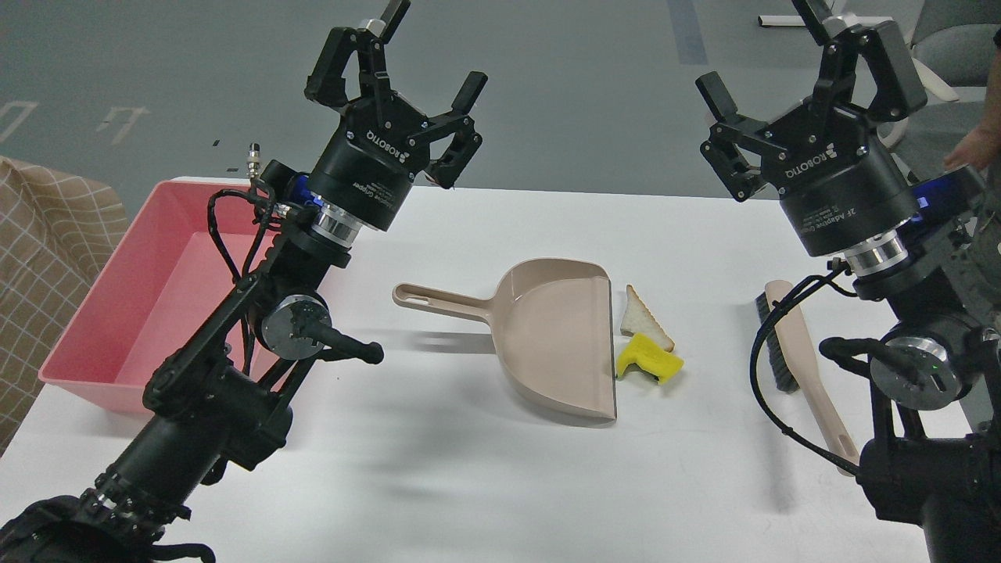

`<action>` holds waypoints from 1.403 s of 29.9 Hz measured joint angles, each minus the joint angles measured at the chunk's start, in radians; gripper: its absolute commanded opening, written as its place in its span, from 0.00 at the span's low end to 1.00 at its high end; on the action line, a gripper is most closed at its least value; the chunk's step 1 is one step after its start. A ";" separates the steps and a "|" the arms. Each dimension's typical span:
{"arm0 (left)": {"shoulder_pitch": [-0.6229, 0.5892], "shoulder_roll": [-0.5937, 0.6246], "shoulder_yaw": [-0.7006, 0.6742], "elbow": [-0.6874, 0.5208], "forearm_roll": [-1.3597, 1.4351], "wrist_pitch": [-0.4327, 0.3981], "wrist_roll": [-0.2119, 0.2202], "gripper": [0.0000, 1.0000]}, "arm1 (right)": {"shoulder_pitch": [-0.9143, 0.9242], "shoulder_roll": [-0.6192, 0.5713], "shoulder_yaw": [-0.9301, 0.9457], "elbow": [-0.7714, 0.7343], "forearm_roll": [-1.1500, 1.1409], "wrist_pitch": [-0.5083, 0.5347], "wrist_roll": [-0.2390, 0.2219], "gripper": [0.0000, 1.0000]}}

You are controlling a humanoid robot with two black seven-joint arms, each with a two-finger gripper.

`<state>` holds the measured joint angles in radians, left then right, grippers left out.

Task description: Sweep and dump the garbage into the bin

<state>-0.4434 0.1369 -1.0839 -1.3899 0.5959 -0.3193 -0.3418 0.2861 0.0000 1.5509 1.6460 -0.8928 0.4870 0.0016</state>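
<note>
The garbage lies on the white table just right of the dustpan's mouth: a triangular bread half-slice (643, 319) and a yellow notched sponge piece (650, 360). The beige dustpan (551, 340) lies flat mid-table, handle pointing left. The beige brush (798, 356) lies at the right, partly behind my right arm. The pink bin (148, 297) stands at the left edge, partly hidden by my left arm. My left gripper (432, 48) is open and empty, raised high above the table's far side. My right gripper (758, 55) is open and empty, raised high at the right.
The white table (469, 485) runs to a far edge behind the grippers. A checked beige cloth (39, 258) shows at the far left beside the bin. A person's hand (974, 148) is at the right edge of the view.
</note>
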 measured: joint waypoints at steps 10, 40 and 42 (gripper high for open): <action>-0.003 0.007 0.037 -0.009 0.094 0.166 0.000 0.98 | -0.001 0.000 0.003 -0.002 0.000 0.001 0.000 1.00; 0.290 0.180 0.295 -0.328 0.586 0.790 0.153 0.98 | 0.006 0.000 0.026 -0.011 0.000 -0.001 -0.005 1.00; 0.325 0.177 0.295 -0.328 0.624 0.792 0.153 0.98 | 0.007 0.000 0.026 -0.011 0.000 0.000 -0.004 1.00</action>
<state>-0.1182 0.3142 -0.7884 -1.7175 1.2201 0.4727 -0.1887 0.2926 0.0000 1.5770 1.6354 -0.8928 0.4871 -0.0024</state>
